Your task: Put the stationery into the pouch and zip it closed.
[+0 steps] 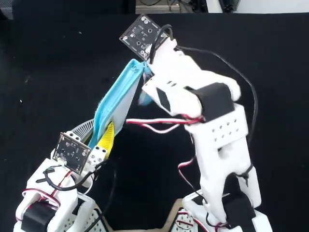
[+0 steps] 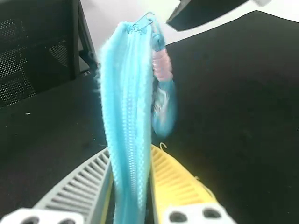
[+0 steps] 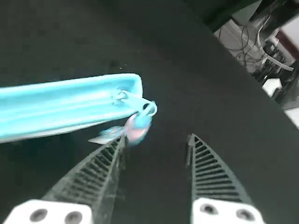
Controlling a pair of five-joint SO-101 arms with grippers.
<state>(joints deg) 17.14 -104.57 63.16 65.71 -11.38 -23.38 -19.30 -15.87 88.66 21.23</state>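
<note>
The blue pouch is held up off the black table, slanting from my left gripper toward the right one. My left gripper, with one grey and one yellow finger, is shut on the pouch's lower end. The zipper pull sits at the pouch's far corner, and a pink and blue charm hangs from it. My right gripper is open just beside that corner, its left finger close to the charm. From the left wrist, the pull and charm are at the pouch's upper end.
Red and white wires trail from the right arm across the middle of the table. A black cable loops behind that arm. Black cloth covers the table on both sides.
</note>
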